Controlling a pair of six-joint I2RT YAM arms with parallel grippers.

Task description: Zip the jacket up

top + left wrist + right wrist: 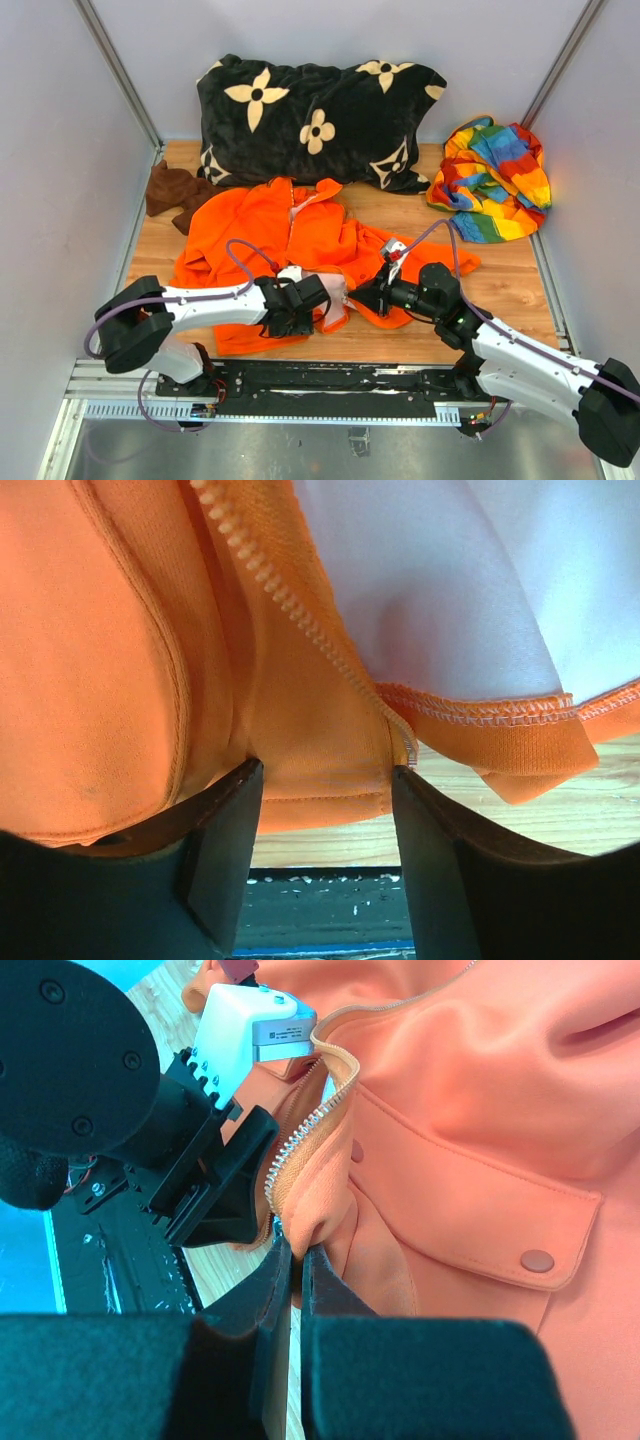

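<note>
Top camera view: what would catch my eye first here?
The bright orange jacket sprawled open mid-table grabs you first. Both arms meet at its near hem: the right arm's fingers pinch the zipper edge, while the left arm's fingers stand apart at the hem. Behind lie a black cushion with cream flowers and, far right, a rainbow cloth.

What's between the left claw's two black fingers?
The orange hem of the jacket, where its zipper strip ends; the left wrist view shows it.

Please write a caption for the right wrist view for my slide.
Right gripper pinching the orange jacket at the bottom end of its zipper.
</note>
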